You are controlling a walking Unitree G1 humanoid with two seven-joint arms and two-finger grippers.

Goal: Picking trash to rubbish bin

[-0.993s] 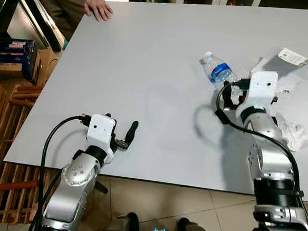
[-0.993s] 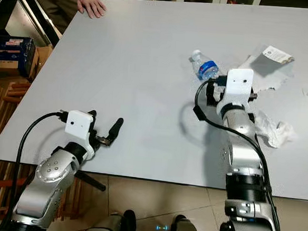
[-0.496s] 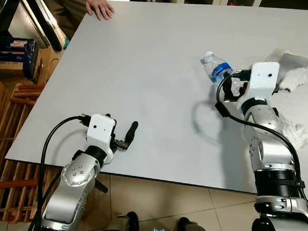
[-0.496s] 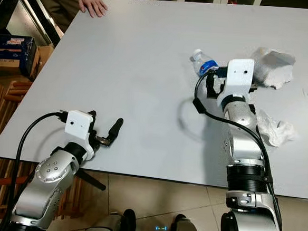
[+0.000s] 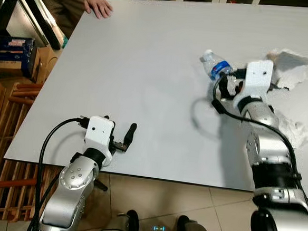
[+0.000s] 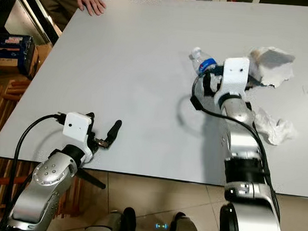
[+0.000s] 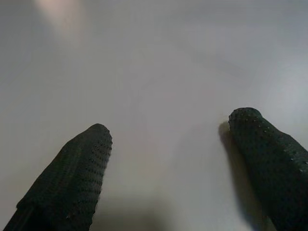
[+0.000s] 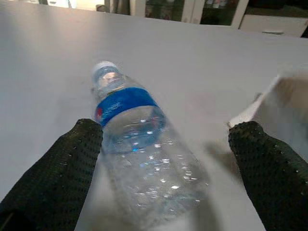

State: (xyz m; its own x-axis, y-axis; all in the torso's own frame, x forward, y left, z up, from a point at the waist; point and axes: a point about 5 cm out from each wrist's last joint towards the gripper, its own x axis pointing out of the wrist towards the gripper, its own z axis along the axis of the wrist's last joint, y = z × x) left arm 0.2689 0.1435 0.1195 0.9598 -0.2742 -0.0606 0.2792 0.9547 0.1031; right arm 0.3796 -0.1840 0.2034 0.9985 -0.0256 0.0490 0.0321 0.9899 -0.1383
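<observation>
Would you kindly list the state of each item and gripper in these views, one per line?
Bottle: lying on its side on the table, capped, lying between the right gripper's fingers.
Right gripper: open, not yet closed on the bottle.
Left gripper: open, holding nothing, low over the table's near edge.
Wrapper: crumpled, beside the bottle.
Tissue: crumpled, lying on the table.
Person's hand: resting flat on the far corner.

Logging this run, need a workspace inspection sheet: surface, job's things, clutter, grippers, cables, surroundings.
Surface: grey table, mostly bare.
Job's things: plastic bottle lying on its side; crumpled wrapper and tissue near it.
Clutter: another piece of wrapper or paper at the table's right edge.
Grippers: right gripper open, straddling the bottle; left gripper open over bare table at the near edge.
Cables: black cable loops from the left wrist.
Surroundings: a person's hand on the far corner; wooden rack beside the table.
</observation>
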